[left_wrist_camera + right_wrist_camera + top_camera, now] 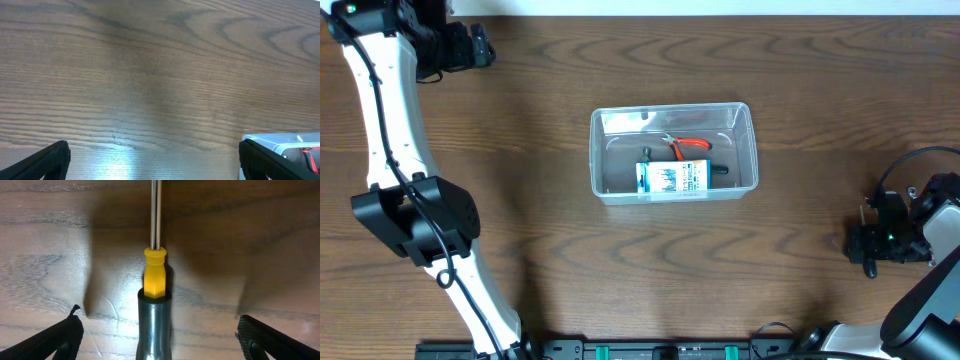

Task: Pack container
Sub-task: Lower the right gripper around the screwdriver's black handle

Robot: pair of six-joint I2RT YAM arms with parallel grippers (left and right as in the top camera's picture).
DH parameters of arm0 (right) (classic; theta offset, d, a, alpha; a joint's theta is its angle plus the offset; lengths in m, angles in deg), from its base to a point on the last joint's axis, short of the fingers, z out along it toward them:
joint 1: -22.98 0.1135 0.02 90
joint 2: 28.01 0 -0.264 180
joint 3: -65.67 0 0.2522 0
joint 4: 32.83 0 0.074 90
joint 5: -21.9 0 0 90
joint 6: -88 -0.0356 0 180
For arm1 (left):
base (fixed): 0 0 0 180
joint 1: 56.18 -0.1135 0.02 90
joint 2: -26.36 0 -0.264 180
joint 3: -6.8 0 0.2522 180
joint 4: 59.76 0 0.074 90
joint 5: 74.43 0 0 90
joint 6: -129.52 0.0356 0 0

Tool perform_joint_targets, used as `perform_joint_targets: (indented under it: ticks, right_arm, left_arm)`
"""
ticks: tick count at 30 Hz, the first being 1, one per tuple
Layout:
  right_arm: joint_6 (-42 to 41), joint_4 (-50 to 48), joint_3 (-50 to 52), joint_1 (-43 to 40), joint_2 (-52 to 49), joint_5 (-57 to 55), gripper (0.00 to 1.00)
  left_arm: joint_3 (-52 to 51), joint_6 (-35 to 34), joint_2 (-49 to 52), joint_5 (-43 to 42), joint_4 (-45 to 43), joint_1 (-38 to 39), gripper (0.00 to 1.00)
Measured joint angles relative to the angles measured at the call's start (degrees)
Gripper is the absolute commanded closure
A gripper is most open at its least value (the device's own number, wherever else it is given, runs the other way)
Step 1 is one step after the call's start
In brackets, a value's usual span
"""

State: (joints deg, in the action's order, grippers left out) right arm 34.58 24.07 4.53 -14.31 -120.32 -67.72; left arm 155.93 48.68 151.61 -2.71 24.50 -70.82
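Observation:
The clear plastic container (674,153) stands mid-table. It holds a blue-and-white box (672,178) and red-handled pliers (688,146). My right gripper (160,340) is open low over the table at the right (876,241). A screwdriver (154,300) with a yellow collar, dark handle and steel shaft lies lengthwise between its fingers (62,337), touched by neither. My left gripper (155,162) is open over bare wood at the far left (480,47). A corner of the container (287,142) shows past its right finger.
The wooden table (520,200) stretches around the container. The left arm's white links (390,130) run down the left side. Cables and the right arm's base (761,349) sit at the right front corner.

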Motion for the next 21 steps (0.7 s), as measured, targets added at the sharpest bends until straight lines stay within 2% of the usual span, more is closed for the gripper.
perform_joint_targets:
  ticks: [21]
  right_arm:
    - [0.00, -0.50, -0.31, 2.45, -2.34, -1.18, 0.01]
  left_arm:
    - [0.00, 0.00, 0.02, 0.00, -0.02, 0.00, 0.02]
